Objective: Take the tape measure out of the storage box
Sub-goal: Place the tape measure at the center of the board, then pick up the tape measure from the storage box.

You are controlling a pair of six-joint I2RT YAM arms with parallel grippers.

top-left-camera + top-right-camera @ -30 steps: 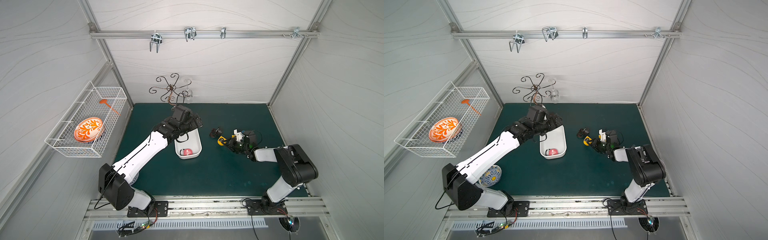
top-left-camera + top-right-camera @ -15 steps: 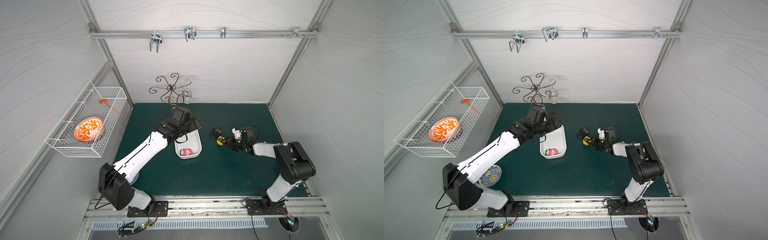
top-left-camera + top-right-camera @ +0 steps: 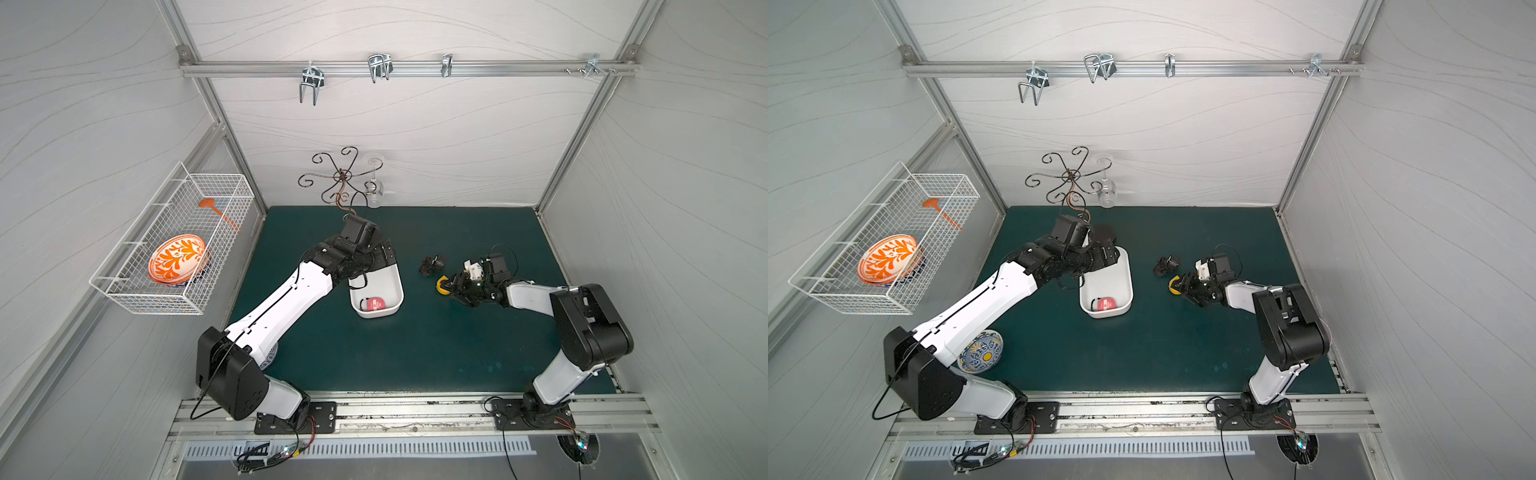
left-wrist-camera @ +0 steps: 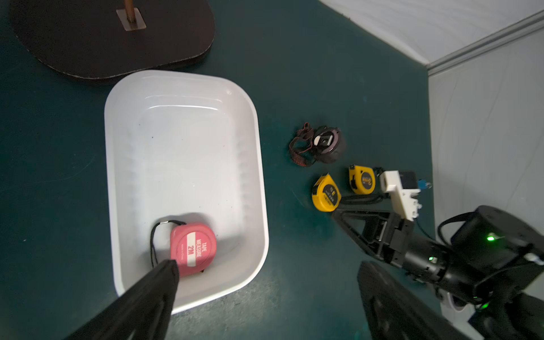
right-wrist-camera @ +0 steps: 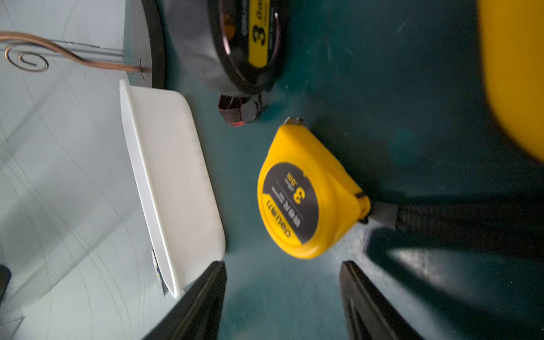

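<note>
Near the left of the dark green bench (image 3: 415, 353), the left hand (image 4: 266, 268) hangs over the shallow white plastic storage box with rounded corners (image 4: 188, 132). Its two black fingers (image 4: 164, 276) are spread as wide as they go and grip nothing. One fingertip shows just over the round pink tape measure with the white label stripe (image 4: 192, 248), but whether it touches the case cannot be told from here. That pink tape measure lies flat on the box floor at the end nearer the robot, close to one corner, with its thin black wrist loop curled beside it, and both top views show it there too (image 3: 375, 304). The rest of the box floor is bare. To the right, clear of the box wall, three more measures lie on the bench: a black round tape measure with a red-edged strap (image 4: 326, 144), then a yellow tape measure with a dark label (image 4: 326, 192), then a second yellow tape measure (image 4: 361, 179) just beyond it. Farthest right, the right hand (image 5: 281, 266) sits low at the bench with its fingers parted and nothing between them, and the first yellow measure rests just ahead of the fingertips, apart from them. As things lie, the job looks mostly done (three measures outside, one inside). What is left is the pink one: the left hand must close on it, lift it over the wall and set it on the bench.
</note>
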